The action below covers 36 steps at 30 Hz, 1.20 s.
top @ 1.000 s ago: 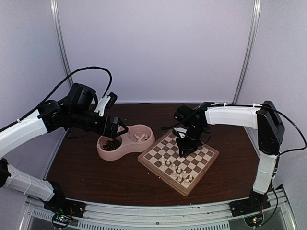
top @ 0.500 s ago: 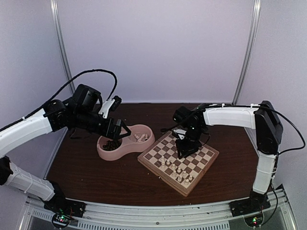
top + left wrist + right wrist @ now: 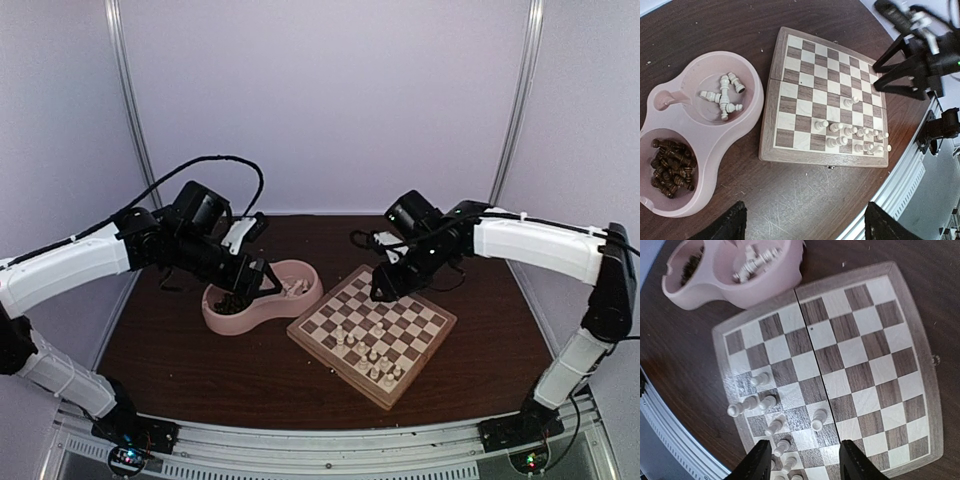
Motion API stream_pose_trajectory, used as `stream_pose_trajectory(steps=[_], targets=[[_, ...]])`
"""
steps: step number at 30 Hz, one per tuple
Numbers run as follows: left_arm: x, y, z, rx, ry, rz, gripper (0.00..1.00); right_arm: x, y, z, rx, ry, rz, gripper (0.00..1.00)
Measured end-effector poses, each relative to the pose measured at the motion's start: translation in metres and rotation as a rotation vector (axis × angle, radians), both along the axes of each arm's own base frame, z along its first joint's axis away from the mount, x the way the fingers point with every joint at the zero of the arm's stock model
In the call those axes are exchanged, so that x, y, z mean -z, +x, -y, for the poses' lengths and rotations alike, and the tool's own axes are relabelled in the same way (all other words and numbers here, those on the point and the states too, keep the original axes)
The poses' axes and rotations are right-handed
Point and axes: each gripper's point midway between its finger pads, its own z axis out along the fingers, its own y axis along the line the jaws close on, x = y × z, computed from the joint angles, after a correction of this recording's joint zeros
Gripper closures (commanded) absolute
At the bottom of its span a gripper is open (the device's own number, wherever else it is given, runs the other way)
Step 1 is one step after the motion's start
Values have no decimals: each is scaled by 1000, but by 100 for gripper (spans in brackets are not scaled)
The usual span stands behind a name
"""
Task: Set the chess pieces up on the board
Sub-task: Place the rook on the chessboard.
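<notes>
The board (image 3: 415,322) lies right of centre, with several cream-white chess pieces (image 3: 370,355) standing near its front corner. My right gripper (image 3: 385,286) hovers above the board's back part, open and holding nothing. From the right wrist, its gripper (image 3: 807,460) frames the board (image 3: 860,355), where several white pieces stand beneath it. My left gripper (image 3: 262,284) hangs open and empty over the pink dish (image 3: 300,305). Seen from the left wrist, that gripper (image 3: 807,225) is high above the table, with the board (image 3: 810,70) and its white pieces (image 3: 850,137) ahead.
The pink double-bowl dish (image 3: 752,115) holds several white pieces (image 3: 722,97) in one bowl and a heap of dark brown pieces (image 3: 672,167) in the other. The table's metal front rail (image 3: 330,440) runs close to the board's near corner.
My right gripper has opened and lifted up and back off the board, leaving a white pawn standing there. The left arm has lowered slightly, over the pink dish.
</notes>
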Motion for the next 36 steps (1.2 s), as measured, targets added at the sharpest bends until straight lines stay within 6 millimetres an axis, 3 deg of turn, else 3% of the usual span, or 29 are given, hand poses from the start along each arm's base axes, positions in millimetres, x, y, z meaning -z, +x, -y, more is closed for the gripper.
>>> stream_pose_trajectory(steps=[3,6,11,18,24,30,36], targets=[[11,1,8,23,14,-34,21,-45,1,7,8,100,155,51],[17,0,18,45,28,-48,23,-59,-6,25,33,139,260,48],[16,-6,50,116,38,-40,26,-50,-22,67,99,138,395,37],[29,-6,111,192,102,-19,29,-44,-37,117,212,148,576,36],[55,1,154,225,180,-14,30,-38,-41,137,250,130,649,36],[69,15,187,234,213,8,31,-42,-44,148,273,142,713,36],[90,27,203,229,244,7,32,-42,-46,158,305,159,768,36]])
